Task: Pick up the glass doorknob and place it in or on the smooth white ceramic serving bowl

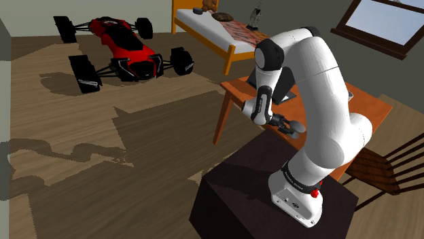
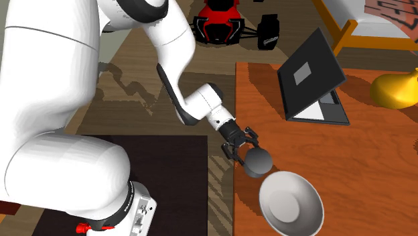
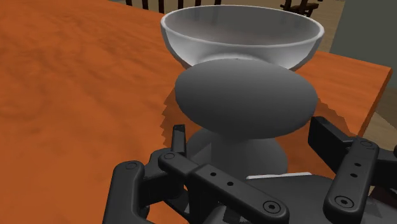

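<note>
Presently bracketing the base of the dark grey doorknob (image 3: 245,95) with the black gripper (image 3: 249,130), spreading both fingers (image 3: 331,137) wide and leaving a gap at one side. Locating the doorknob near the edge of the orange counter (image 3: 63,83), rounded head turned toward, and just beside, the pale bowl (image 3: 238,32). Adding, from the second exterior view, an open laptop (image 2: 311,77) and a yellow object (image 2: 395,90) farther along the counter. Adding, from the shoulder view, a red racing car (image 1: 119,47) and a bed (image 1: 217,30) standing on the wooden floor (image 1: 136,149) beyond the white arm (image 1: 319,88).
</note>
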